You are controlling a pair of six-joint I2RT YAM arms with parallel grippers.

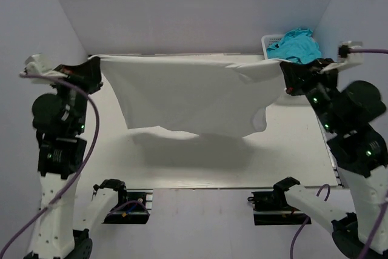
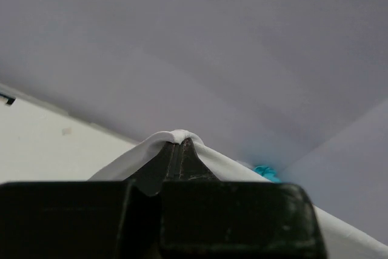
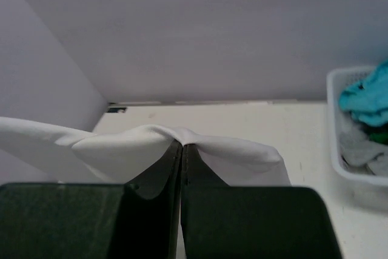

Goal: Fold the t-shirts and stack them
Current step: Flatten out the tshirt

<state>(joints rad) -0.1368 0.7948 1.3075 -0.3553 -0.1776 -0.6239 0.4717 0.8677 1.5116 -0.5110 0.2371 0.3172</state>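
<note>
A white t-shirt hangs spread out in the air above the bench. Its top edge is pulled taut between the two arms, and its lower part droops free and casts a shadow below. The left gripper is clamped on one end of that edge, with cloth bunched over its closed tips. The right gripper is pinched tight on the other end in the same way. At the far right corner of the bench, a basket holds a teal t-shirt and a grey t-shirt.

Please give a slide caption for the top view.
The left gripper and right gripper hold the white t-shirt stretched above the table.
</note>
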